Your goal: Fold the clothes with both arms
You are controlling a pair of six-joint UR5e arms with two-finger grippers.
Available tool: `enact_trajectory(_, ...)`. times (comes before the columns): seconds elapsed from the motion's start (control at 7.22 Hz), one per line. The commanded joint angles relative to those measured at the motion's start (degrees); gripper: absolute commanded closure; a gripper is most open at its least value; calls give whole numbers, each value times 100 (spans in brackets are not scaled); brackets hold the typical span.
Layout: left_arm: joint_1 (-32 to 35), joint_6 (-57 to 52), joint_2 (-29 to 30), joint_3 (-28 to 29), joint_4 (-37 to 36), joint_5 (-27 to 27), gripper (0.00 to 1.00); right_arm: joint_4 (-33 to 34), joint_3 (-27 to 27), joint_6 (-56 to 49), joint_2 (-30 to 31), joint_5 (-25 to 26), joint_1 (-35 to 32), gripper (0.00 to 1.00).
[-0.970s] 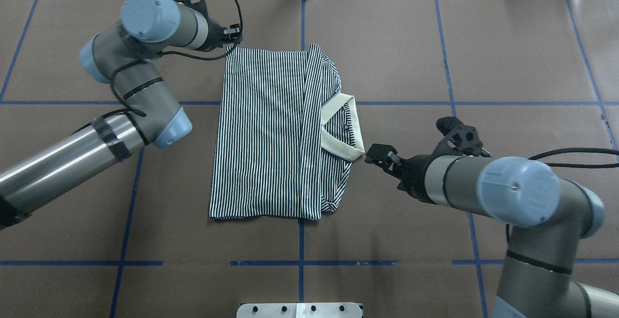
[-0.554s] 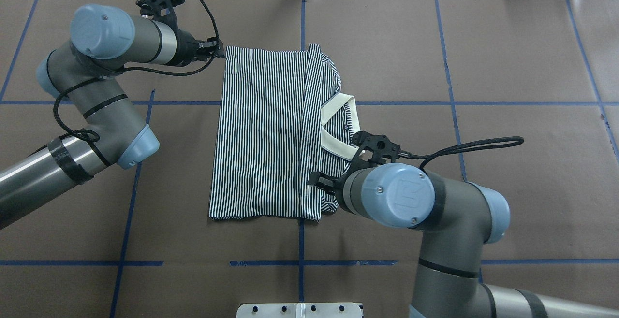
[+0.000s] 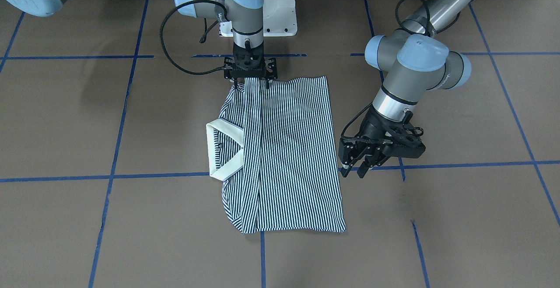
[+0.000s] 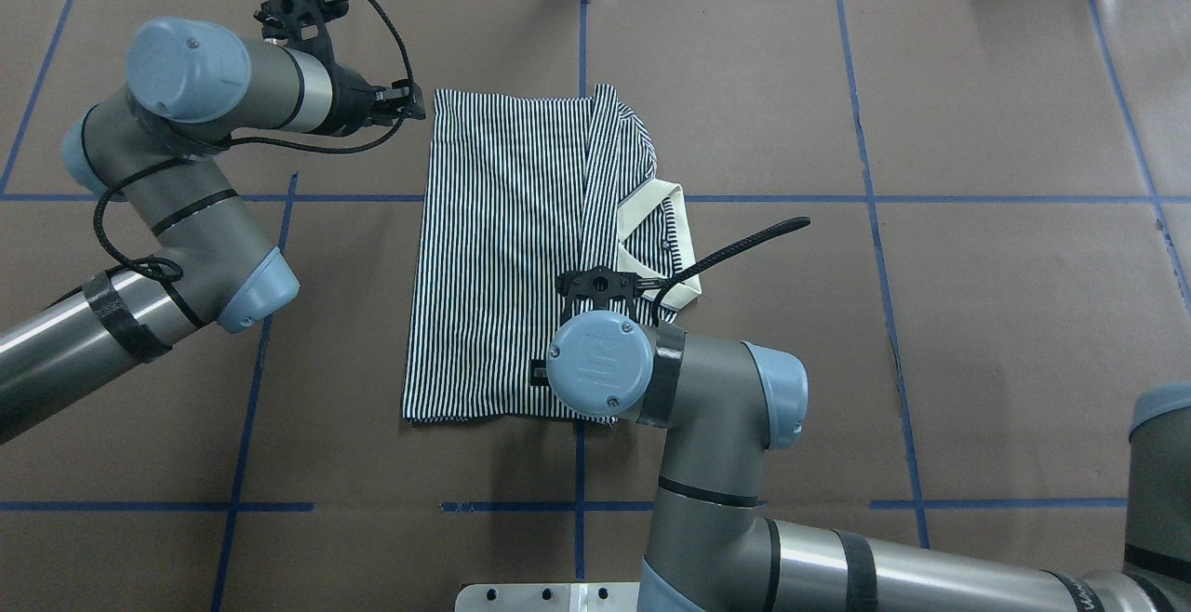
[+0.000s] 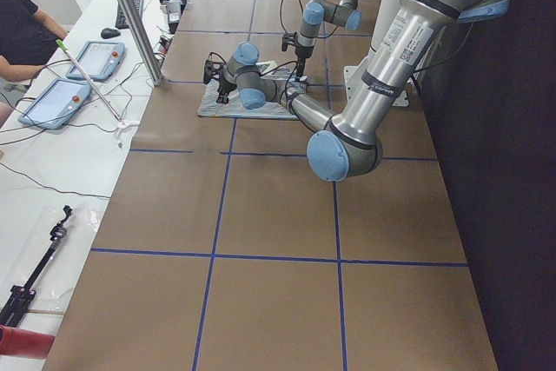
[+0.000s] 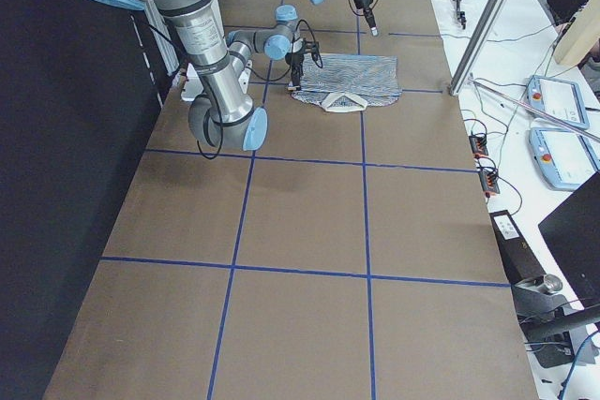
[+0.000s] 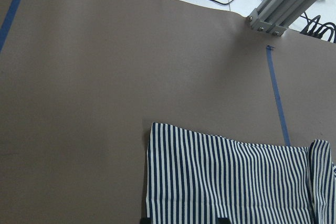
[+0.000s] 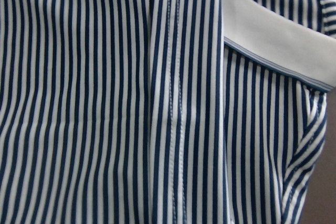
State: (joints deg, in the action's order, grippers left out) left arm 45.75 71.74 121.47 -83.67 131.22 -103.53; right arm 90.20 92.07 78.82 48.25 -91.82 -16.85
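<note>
1. Navy-and-white polo shirt (image 4: 502,249) lies folded lengthwise at centre of table (image 4: 930,128), collar (image 4: 689,240) at 3 o'clock.
2. Both have fingers apart: left gripper (image 4: 412,102) sits just off the 11 o'clock corner, right gripper (image 3: 250,84) is over the 5 o'clock hem.
3. Risk: right gripper pinches only 1 layer and the flap unfolds; left gripper nudges the corner and misses.
4. Versus 0.6 s ago: right gripper swung in from 4 o'clock onto the hem; left gripper moved left and rose a little.

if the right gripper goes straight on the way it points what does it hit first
The polo shirt. The right gripper points straight down over one edge of it; its wrist view is nearly all fabric. It may already touch.
</note>
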Motion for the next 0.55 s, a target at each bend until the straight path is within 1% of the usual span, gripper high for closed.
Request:
enact_trajectory(0.0, -13, 50, 0, -9, 0, 0, 48, 119, -181, -200, -114, -29, -2, 0)
enact_trajectory(0.42, -22, 85, 8, -9, 0, 0, 47, 400, 99, -375, 52, -64, -72, 0)
